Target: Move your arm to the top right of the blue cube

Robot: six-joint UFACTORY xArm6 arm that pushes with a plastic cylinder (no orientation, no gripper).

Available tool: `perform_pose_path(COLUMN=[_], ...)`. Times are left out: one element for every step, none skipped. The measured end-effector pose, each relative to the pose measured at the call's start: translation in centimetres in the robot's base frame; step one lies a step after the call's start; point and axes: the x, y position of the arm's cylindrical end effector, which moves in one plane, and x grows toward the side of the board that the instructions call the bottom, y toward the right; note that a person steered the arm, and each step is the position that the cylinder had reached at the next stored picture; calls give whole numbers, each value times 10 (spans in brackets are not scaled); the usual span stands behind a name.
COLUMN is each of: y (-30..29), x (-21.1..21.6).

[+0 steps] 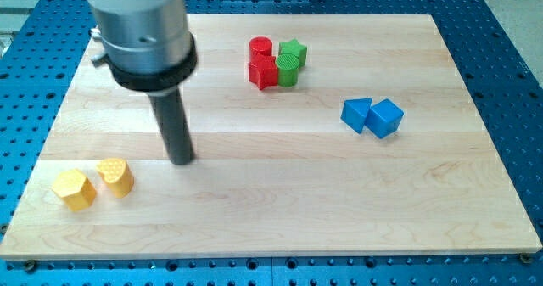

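Observation:
The blue cube (384,118) sits on the wooden board (271,210) at the view's right, touching a blue triangular block (355,114) on its left. My tip (181,159) rests on the board at the view's left, far to the left of and a little below the blue cube. The tip stands just up and right of two yellow blocks.
A yellow hexagonal block (73,188) and a yellow heart-shaped block (115,176) lie at the bottom left. Near the top centre a red cylinder (260,47), a red block (264,71), a green star-shaped block (293,52) and a green block (288,70) cluster together.

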Motion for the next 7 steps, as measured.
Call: perform_pose_path(y=[-35, -36, 4, 126, 196, 198, 198], x=[11, 21, 18, 17, 17, 17, 17])
